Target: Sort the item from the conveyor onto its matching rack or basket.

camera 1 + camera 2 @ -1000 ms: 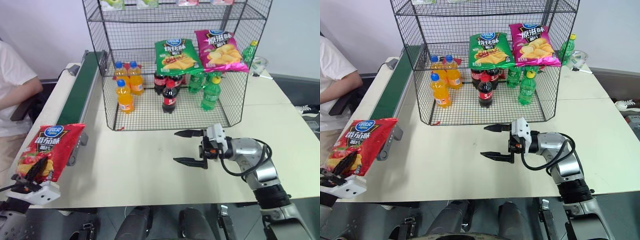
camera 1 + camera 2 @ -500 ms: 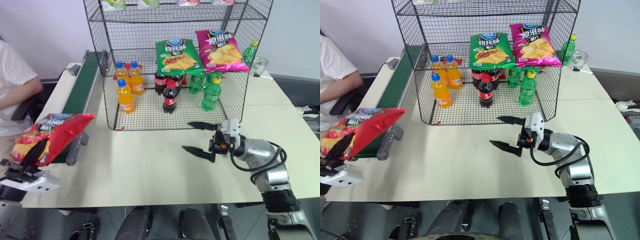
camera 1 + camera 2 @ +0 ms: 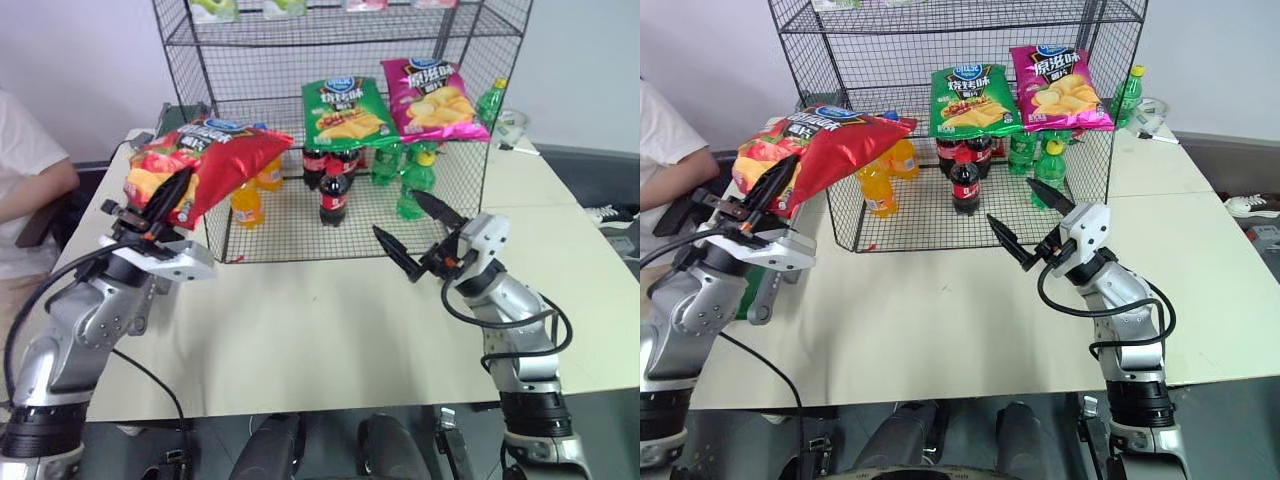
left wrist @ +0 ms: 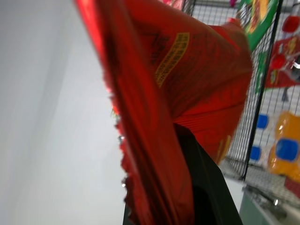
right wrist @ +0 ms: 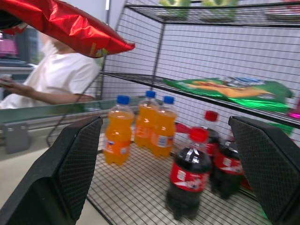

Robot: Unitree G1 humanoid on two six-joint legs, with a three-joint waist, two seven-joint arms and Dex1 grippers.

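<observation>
My left gripper (image 3: 178, 183) is shut on the lower edge of the item, a shiny red crisp bag (image 3: 215, 158). It holds the bag tilted in the air at the front left corner of the rack (image 3: 455, 190), a tall black wire-grid shelf unit. In the left wrist view the red bag (image 4: 164, 93) lies against a black finger (image 4: 201, 187). My right gripper (image 3: 395, 211) is open with nothing in it. It hangs over the table before the rack's bottom tier and points up towards it. An end of the green conveyor (image 3: 752, 297) peeks out behind my left arm.
A green crisp bag (image 3: 345, 110) and a pink one (image 3: 432, 98) lie on the rack's middle tier. Orange bottles (image 3: 245, 200), cola bottles (image 3: 333, 195) and green bottles (image 3: 415, 185) stand on the bottom tier. A person in white (image 3: 25, 170) sits at the far left.
My left arm has lifted the red bag up and to the right, from beside the conveyor's end to the rack's front left corner. My right gripper rose a little and tipped upward, still open.
</observation>
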